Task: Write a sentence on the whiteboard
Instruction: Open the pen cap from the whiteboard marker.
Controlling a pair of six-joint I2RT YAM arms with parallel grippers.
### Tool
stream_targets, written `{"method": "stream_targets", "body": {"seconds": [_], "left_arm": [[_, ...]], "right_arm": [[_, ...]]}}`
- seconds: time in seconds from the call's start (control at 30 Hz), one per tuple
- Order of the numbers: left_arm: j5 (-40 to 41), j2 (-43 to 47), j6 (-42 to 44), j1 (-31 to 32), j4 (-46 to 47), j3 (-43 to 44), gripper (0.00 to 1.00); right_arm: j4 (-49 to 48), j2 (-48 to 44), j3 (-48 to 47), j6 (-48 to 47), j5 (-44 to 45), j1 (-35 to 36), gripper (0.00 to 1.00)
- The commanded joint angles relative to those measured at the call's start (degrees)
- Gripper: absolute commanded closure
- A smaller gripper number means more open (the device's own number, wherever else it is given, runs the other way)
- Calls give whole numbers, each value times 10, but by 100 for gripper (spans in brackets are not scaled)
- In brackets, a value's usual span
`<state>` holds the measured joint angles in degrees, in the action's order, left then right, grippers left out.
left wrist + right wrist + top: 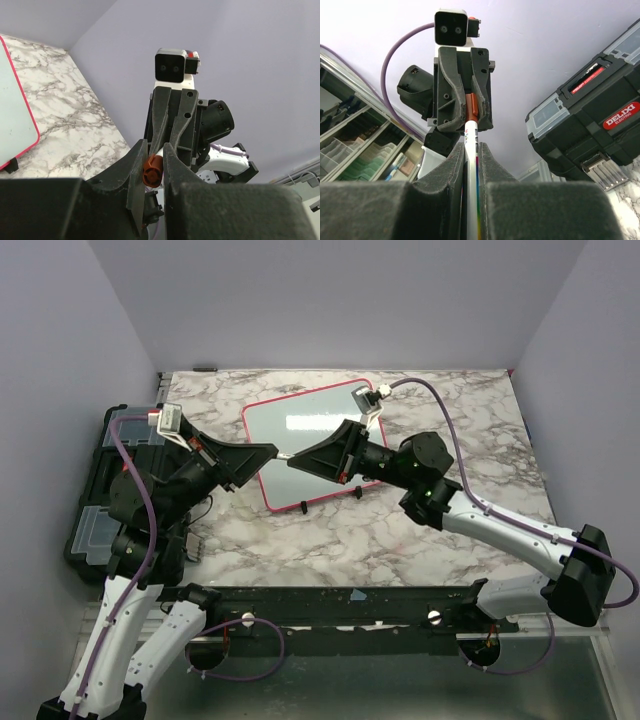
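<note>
The whiteboard (pixel 300 430), glossy white with a thin red frame, rests on the marble table (pixel 450 420); the left wrist view catches its edge (pixel 12 110). Above its near-left corner the two grippers meet tip to tip with a marker (pixel 285 456) held level between them. My left gripper (pixel 270 452) (pixel 152 150) is shut on the marker's orange-red cap (pixel 152 171). My right gripper (pixel 300 459) (pixel 471 145) is shut on the white barrel (pixel 471 175), which has a rainbow stripe. The cap (pixel 473 105) still meets the barrel inside the left fingers (pixel 451 95).
A black toolbox (pixel 100 480) (pixel 590 125) with clear lid compartments sits at the table's left edge behind the left arm. Purple walls enclose the table on three sides. A black rail (pixel 350 605) runs along the near edge by the arm bases.
</note>
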<state>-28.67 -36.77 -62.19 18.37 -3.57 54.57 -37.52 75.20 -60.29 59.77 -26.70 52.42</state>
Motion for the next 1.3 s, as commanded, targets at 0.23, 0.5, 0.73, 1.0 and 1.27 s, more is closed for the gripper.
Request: {"method": "stream_targets", "body": {"seconds": [0.23, 0.5, 0.73, 1.0, 1.27], "left_arm": [[26, -9, 63, -33, -114, -38, 100], [33, 4, 34, -43, -97, -58, 100], [57, 9, -14, -63, -92, -61, 100], [74, 7, -13, -85, -116, -53, 100], [117, 14, 43, -100, -205, -17, 100]], "right_arm": [[-49, -62, 5, -16, 4, 17, 99], [-55, -81, 47, -8, 14, 18, 99], [-59, -112, 96, -1, 23, 18, 99], [-20, -166, 135, -16, 38, 18, 99], [63, -227, 155, -50, 70, 18, 99]]}}
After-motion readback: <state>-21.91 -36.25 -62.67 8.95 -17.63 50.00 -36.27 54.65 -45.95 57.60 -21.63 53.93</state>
